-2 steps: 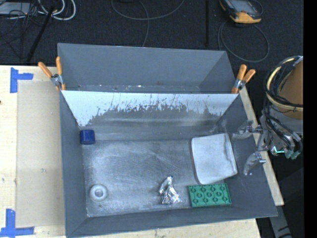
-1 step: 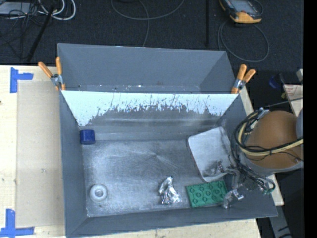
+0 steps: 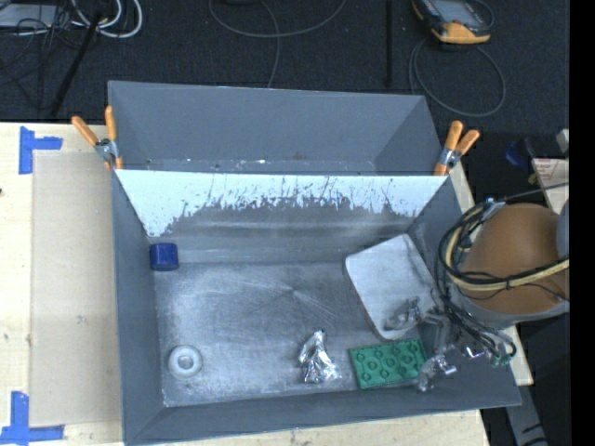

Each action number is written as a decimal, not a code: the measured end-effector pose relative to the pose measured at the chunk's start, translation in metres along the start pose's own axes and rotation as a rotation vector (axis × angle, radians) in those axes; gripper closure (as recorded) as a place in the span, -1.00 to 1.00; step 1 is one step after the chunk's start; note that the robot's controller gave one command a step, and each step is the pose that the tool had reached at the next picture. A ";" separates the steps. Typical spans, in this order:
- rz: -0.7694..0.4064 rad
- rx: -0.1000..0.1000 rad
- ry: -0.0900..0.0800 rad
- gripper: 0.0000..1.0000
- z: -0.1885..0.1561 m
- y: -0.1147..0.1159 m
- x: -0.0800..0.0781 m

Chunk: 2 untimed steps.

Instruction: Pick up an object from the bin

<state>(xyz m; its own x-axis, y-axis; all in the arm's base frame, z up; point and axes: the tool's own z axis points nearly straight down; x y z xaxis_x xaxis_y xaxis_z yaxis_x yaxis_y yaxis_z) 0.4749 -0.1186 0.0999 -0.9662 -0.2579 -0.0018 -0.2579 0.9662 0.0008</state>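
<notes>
My gripper (image 3: 418,345) is low in the bin's near right corner. It is open, one fingertip (image 3: 403,317) resting over the lower edge of a pale grey sheet (image 3: 386,272) and the other (image 3: 433,373) beside the right end of a green studded building plate (image 3: 383,364). The plate lies flat on the bin floor, its right end between the two fingers. Just left of the plate sits a crumpled piece of silver foil (image 3: 317,358).
A small blue cylinder (image 3: 164,255) stands by the left wall. A white ring (image 3: 185,360) lies in the near left corner. The arm with its brown cover and cables hangs over the bin's right rim.
</notes>
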 end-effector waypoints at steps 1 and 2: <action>0.127 -0.001 0.002 -1.00 0.001 0.009 -0.007; 0.105 -0.004 0.001 -1.00 0.027 0.009 -0.014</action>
<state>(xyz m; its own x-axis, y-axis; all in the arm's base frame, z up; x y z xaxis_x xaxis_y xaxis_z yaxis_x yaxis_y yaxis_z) 0.4861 -0.1066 0.0728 -0.9879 -0.1550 -0.0004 -0.1550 0.9879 0.0047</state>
